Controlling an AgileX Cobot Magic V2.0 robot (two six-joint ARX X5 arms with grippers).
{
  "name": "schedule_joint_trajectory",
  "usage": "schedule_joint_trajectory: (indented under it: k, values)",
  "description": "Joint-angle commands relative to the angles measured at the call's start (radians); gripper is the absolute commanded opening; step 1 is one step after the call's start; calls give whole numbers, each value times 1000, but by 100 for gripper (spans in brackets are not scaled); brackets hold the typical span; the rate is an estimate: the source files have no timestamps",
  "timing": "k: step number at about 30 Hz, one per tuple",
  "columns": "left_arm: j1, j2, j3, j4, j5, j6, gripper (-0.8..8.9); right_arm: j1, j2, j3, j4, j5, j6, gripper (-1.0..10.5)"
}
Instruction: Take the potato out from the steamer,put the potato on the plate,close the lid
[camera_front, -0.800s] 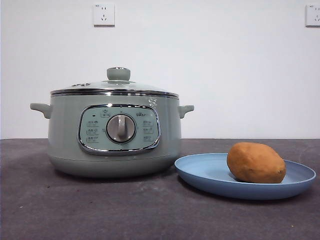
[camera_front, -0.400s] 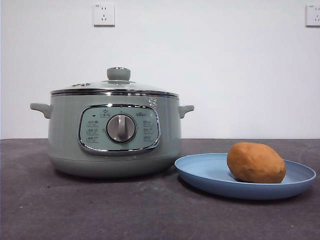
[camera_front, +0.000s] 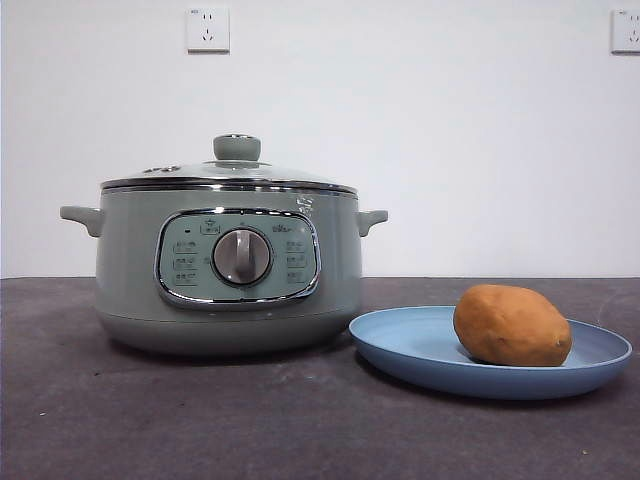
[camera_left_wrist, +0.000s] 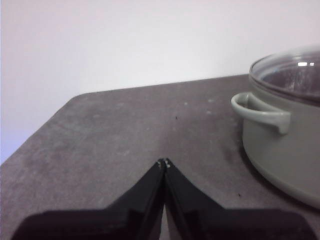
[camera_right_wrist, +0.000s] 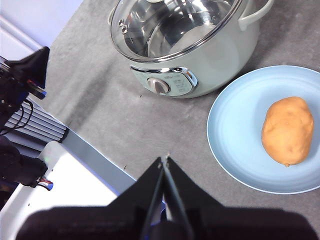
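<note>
The sage-green steamer (camera_front: 228, 270) stands on the left of the dark table with its glass lid (camera_front: 232, 172) seated on the rim, pale green knob on top. To its right the orange-brown potato (camera_front: 512, 325) lies on the light-blue plate (camera_front: 420, 345). Neither arm shows in the front view. My left gripper (camera_left_wrist: 164, 163) is shut and empty, low over the table beside the steamer's side handle (camera_left_wrist: 260, 111). High above the table, my right gripper (camera_right_wrist: 165, 160) is shut and empty, looking down on the steamer (camera_right_wrist: 200, 55), lid (camera_right_wrist: 172, 25), plate (camera_right_wrist: 235, 130) and potato (camera_right_wrist: 287, 131).
Two wall sockets (camera_front: 208, 30) sit high on the white wall behind. The table's rounded far corner (camera_left_wrist: 75, 100) lies ahead of the left gripper. Off the table's front edge, black equipment with cables (camera_right_wrist: 20, 85) and a white base (camera_right_wrist: 65, 195) show in the right wrist view.
</note>
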Motion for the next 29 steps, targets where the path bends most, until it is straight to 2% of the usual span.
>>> schedule_joint_trajectory:
  k: [1,13,29]
  values:
    - [3,-34,-16,-33,1,-7,-4,2,-2,1,5,3,3,1]
    - [3,-55,-16,-169,5,-56,-4,1,-2,1,5,3,2,1]
    - [3,-55,-16,-172,5,-56,-4,1,-2,1,5,3,2,1]
